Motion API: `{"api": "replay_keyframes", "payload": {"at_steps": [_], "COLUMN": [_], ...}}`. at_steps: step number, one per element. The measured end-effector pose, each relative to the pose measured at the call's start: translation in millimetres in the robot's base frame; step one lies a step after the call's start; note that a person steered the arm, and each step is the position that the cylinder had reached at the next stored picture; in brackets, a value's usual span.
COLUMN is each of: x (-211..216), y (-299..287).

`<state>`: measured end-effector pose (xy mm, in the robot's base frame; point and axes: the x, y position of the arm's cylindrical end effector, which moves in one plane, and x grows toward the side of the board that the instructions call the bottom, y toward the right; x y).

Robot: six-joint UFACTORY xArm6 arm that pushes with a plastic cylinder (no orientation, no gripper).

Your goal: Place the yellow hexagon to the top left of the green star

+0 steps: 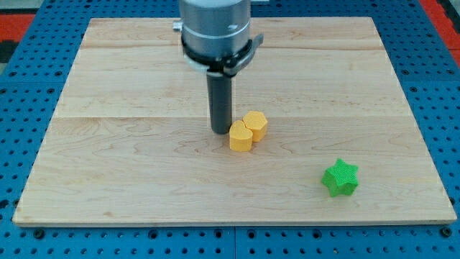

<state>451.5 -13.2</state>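
Two yellow blocks sit touching near the board's middle. The one toward the view's top right is a yellow hexagon [255,124]. The other yellow block [241,137], just below and left of it, is heart-shaped. My tip [220,132] stands just left of this pair, touching or nearly touching the lower yellow block. The green star [340,178] lies toward the view's bottom right, well apart from the yellow blocks and the tip.
The wooden board [108,144] lies on a blue pegboard surface [21,86]. The arm's grey cylindrical body [215,29] hangs over the board's top middle.
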Motion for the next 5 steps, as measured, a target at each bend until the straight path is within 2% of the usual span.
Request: {"api": "replay_keyframes", "payload": {"at_steps": [1, 2, 3, 4, 5], "x": [-10, 37, 27, 1, -3], "y": [38, 99, 91, 54, 1]}}
